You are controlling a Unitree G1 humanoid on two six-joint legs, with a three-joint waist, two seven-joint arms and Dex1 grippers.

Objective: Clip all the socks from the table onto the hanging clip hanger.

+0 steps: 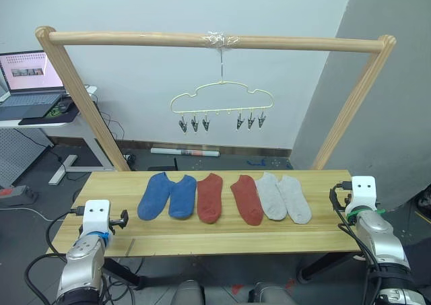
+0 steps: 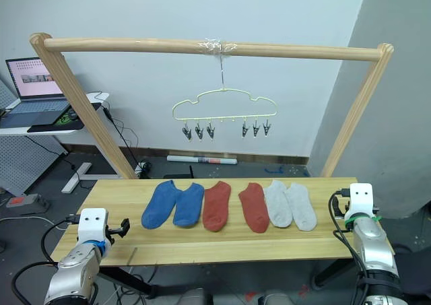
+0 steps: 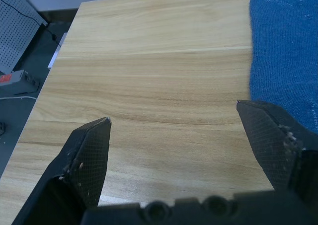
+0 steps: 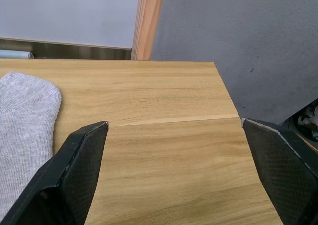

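Observation:
Six socks lie side by side in a row on the light wood table (image 1: 222,239): two blue (image 1: 154,196) (image 1: 182,196), two rust-red (image 1: 209,197) (image 1: 246,198) and two light grey (image 1: 271,195) (image 1: 295,198). Above and behind them the pale-yellow clip hanger (image 1: 222,97) hangs by its hook, its grey clips bare. My left gripper (image 3: 173,112) hovers open over the table's left end, with a blue sock (image 3: 283,51) just beside one finger. At the table's right end my right gripper (image 4: 175,121) is open over bare wood, near a grey sock (image 4: 25,130).
A thick wooden rail frame (image 1: 215,41) spans the table and carries the hanger. Its slanted posts (image 1: 81,96) (image 1: 353,103) stand at the table's back corners. A side desk with a laptop (image 1: 27,76) is at far left. A grey partition (image 1: 397,83) rises at right.

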